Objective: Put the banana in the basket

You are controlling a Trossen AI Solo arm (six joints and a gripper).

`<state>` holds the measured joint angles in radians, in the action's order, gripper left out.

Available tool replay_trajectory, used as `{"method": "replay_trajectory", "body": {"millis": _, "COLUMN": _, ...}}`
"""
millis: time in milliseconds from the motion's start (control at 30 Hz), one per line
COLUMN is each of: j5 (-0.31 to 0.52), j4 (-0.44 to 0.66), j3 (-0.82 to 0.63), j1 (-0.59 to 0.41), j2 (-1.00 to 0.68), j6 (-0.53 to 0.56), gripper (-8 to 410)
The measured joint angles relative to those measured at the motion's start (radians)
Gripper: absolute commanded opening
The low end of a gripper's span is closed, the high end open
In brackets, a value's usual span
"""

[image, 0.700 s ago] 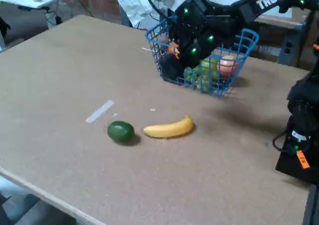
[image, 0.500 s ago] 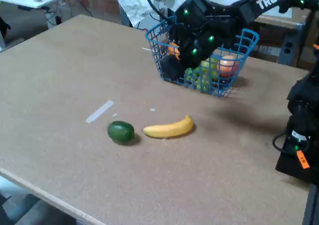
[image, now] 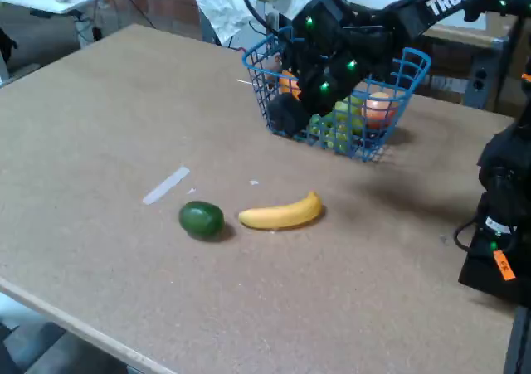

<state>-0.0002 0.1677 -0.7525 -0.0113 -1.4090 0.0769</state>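
The yellow banana [image: 280, 214] lies on the brown table, stem tip pointing right, nothing touching it. The blue wire-mesh basket [image: 412, 61] stands at the back of the table and holds several fruits, orange and green. My black gripper [image: 292, 100] hangs in front of the basket's left half, above the table, well behind the banana. Its fingers are dark against the mesh, and I cannot make out whether they are open or shut, or whether anything is between them.
A round dark-green fruit [image: 201, 219] sits just left of the banana. A strip of white tape [image: 166, 184] lies farther left. The arm's black base [image: 498, 225] stands at the right edge. The table's front edge [image: 75, 328] runs diagonally at lower left.
The arm has shifted only slightly in front of the basket. The banana and the green fruit have not moved.
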Motion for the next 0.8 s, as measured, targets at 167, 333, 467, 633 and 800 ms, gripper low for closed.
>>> {"method": "replay_trajectory", "body": {"millis": 167, "j5": 0.0, "j4": 0.01, "j3": 0.0, "j1": 0.0, "j2": 0.0, "j6": -0.046, "gripper": 220}}
{"method": "replay_trajectory", "body": {"millis": 333, "j5": -0.032, "j4": 0.064, "j3": 0.0, "j1": 0.003, "j2": 0.0, "j6": -0.172, "gripper": 220}}
{"method": "replay_trajectory", "body": {"millis": 467, "j5": -0.06, "j4": 0.103, "j3": 0.0, "j1": 0.005, "j2": 0.0, "j6": -0.238, "gripper": 220}}
{"method": "replay_trajectory", "body": {"millis": 633, "j5": -0.119, "j4": 0.143, "j3": 0.0, "j1": 0.008, "j2": 0.0, "j6": -0.347, "gripper": 220}}
{"method": "replay_trajectory", "body": {"millis": 800, "j5": -0.177, "j4": 0.192, "j3": 0.0, "j1": 0.013, "j2": 0.0, "j6": -0.462, "gripper": 235}}
